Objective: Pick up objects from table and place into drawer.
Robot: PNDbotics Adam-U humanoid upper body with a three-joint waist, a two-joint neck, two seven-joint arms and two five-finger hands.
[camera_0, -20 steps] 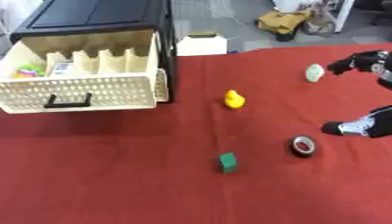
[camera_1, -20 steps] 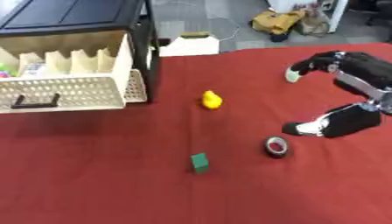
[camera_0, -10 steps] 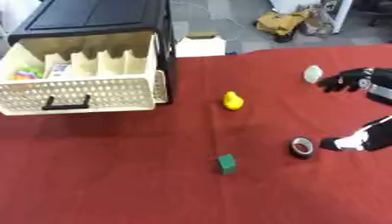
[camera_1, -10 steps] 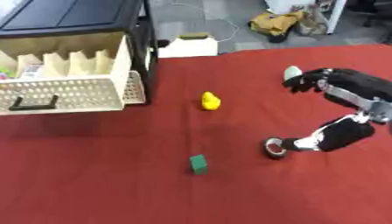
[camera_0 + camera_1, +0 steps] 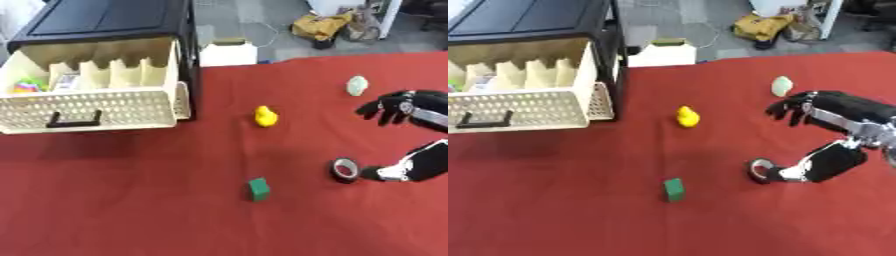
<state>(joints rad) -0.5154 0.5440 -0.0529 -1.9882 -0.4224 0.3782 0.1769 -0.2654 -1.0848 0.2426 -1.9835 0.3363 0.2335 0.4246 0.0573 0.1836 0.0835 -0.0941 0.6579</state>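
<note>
My right hand (image 5: 843,111) comes in from the right, open and spread wide. Its fingers (image 5: 794,107) hang just near of a pale egg-shaped object (image 5: 355,85), and its thumb (image 5: 822,162) hovers above the right side of a black tape roll (image 5: 345,170) on the red cloth. A yellow duck (image 5: 265,116) stands mid-table. A green block (image 5: 258,189) lies closer to me, left of the roll. At the far left the cream drawer (image 5: 96,107) is pulled out of a black cabinet (image 5: 105,20), with small coloured items in its compartments. No left hand shows.
A white box (image 5: 229,52) sits on the floor behind the table beside the cabinet. A yellow bag (image 5: 317,25) lies further back on the floor. The red tablecloth (image 5: 131,200) spreads across the near left.
My right hand has dropped lower and closer to me; its thumb has closed in on the tape roll but is still above it. Duck, block and egg-shaped object have stayed put.
</note>
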